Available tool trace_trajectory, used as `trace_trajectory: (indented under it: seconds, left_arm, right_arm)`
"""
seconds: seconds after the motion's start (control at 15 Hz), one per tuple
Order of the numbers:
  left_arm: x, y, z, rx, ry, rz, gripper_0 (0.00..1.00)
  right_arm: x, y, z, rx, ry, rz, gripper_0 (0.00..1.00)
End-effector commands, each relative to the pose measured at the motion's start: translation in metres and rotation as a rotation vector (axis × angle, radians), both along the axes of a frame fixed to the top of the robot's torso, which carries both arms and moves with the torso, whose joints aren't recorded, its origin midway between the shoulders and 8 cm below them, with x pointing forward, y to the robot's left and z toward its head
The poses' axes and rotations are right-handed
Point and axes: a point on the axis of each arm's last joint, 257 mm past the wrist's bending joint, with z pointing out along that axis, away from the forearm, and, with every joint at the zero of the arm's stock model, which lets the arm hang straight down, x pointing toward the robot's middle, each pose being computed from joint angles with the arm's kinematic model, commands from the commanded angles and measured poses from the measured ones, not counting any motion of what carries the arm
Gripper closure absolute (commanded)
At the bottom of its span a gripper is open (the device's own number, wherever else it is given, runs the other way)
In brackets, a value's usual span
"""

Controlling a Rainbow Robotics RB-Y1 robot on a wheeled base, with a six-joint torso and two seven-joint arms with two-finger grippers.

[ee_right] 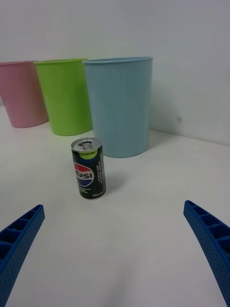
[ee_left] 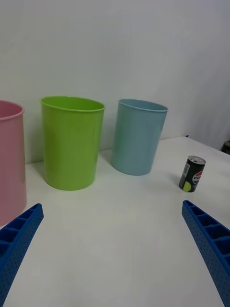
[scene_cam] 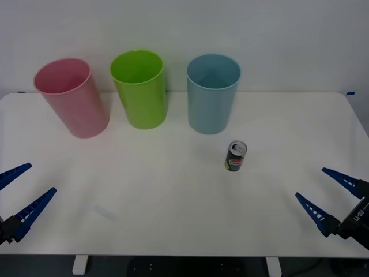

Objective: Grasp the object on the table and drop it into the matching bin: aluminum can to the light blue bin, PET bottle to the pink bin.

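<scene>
Near the white table's (scene_cam: 173, 231) middle stands a small black aluminum can (scene_cam: 236, 156) — light, stiff, slick-walled, probably best pinched mid-body — while right tool (scene_cam: 327, 196) and left tool (scene_cam: 17, 193) wait spread at the front corners.

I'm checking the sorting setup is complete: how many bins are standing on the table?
3, in a row at the table's far side: the pink bin on the left, a lime green bin in the middle, the light blue bin on the right. None looks hidden.
</scene>
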Motion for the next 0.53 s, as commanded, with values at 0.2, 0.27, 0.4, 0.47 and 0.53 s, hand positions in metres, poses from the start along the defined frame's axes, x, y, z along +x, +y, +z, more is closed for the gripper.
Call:
trace_trajectory:
  seconds: [0.2, 0.27, 0.4, 0.47, 0.53]
  left_arm:
    - [0.0, 0.0, 0.0, 0.0, 0.0, 0.0, 0.0]
    - [0.0, 0.0, 0.0, 0.0, 0.0, 0.0, 0.0]
    - [0.0, 0.0, 0.0, 0.0, 0.0, 0.0, 0.0]
    - [0.0, 0.0, 0.0, 0.0, 0.0, 0.0, 0.0]
    - [0.0, 0.0, 0.0, 0.0, 0.0, 0.0, 0.0]
  right_arm:
    - [0.013, 0.014, -0.013, -0.011, 0.01, 0.004, 0.0]
    - [0.016, 0.018, -0.016, -0.017, 0.011, 0.002, 0.0]
    - [0.022, 0.028, -0.02, -0.027, 0.012, 0.005, 0.0]
    - [0.026, 0.033, -0.021, -0.031, 0.011, 0.005, 0.0]
    - [0.029, 0.036, -0.023, -0.035, 0.013, 0.003, 0.0]
